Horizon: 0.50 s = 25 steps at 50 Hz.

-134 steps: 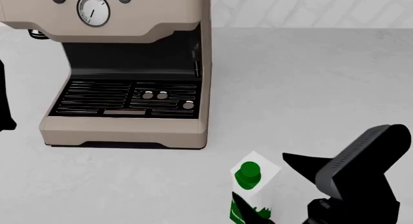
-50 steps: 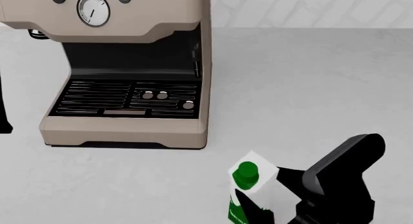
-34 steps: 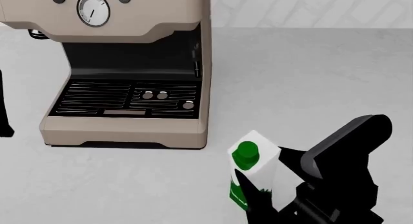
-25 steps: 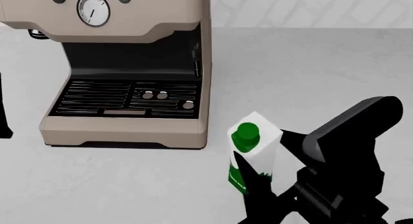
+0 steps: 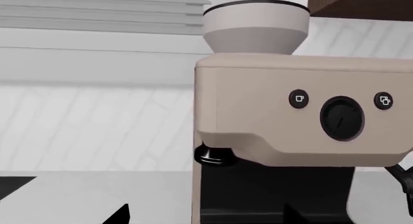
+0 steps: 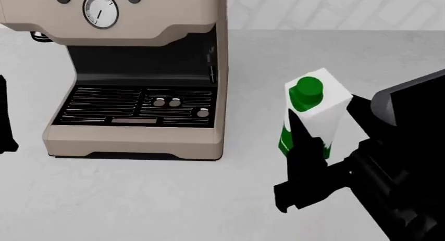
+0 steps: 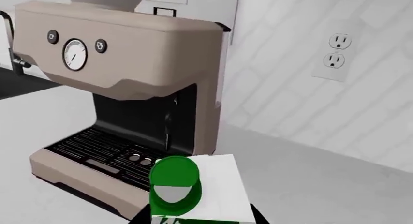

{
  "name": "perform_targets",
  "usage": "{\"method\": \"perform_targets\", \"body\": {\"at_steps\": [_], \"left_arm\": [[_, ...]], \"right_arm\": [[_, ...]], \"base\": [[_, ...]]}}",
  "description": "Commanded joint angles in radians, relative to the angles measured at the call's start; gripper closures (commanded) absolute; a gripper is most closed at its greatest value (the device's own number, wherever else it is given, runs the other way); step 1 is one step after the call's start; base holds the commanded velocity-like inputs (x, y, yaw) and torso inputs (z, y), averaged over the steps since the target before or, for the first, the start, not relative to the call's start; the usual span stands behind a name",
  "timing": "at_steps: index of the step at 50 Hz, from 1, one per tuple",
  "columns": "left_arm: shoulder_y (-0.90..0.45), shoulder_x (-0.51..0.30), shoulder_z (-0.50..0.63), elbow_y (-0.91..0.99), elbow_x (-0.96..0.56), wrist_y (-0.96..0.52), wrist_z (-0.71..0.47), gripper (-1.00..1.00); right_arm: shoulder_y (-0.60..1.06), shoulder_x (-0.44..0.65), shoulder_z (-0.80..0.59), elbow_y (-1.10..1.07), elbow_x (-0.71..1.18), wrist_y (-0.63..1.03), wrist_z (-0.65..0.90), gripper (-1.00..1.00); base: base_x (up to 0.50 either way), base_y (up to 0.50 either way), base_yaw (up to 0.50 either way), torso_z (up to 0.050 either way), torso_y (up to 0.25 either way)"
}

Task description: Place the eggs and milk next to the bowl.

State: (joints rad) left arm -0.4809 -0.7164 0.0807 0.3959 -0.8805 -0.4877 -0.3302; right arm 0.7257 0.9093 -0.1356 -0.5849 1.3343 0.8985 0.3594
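The right gripper has the milk clamped between its jaws and holds it up off the tabletop, just to the right of the coffee machine. The carton stands nearly upright, its long axis vertical with only a slight lean, green cap on top. One dark finger runs up its front face and the arm's bulk sits behind it. From the right wrist camera the cap fills the near foreground, with the machine's drip tray beyond.

What the next move turns on is where the bowl lies, and that cannot be told: neither bowl nor eggs appear in any view. The tabletop to the right of the machine shows nothing on it as far as the head camera reaches, so the bowl is probably outside that picture, and the carry will likely need the view to shift before a place beside it can be picked.

The left arm is only a dark sliver at the edge; only the tips of its open jaws show, at the bottom of its wrist view. Its wrist camera looks at the machine's front, well away from the carton. So the right arm has the job.
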Motion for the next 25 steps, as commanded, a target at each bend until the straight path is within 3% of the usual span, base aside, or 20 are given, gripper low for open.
{"method": "perform_targets", "body": {"at_steps": [1, 16, 25], "left_arm": [[-0.004, -0.001, 0.008, 0.009, -0.001, -0.003, 0.004, -1.00], [0.007, -0.015, -0.001, 0.029, -0.010, -0.006, -0.002, -1.00], [0.013, -0.013, -0.002, 0.026, -0.007, 0.000, -0.001, -1.00]], "right_arm": [[0.035, 0.011, 0.036, -0.019, 0.040, 0.030, 0.086, 1.00], [0.070, -0.016, 0.020, 0.013, 0.008, 0.024, 0.114, 1.00], [0.052, -0.020, 0.021, 0.006, 0.010, 0.013, 0.109, 1.00]], "base": [[0.00, 0.00, 0.00, 0.000, 0.000], [0.00, 0.00, 0.00, 0.000, 0.001], [-0.44, 0.00, 0.00, 0.000, 0.000]]}}
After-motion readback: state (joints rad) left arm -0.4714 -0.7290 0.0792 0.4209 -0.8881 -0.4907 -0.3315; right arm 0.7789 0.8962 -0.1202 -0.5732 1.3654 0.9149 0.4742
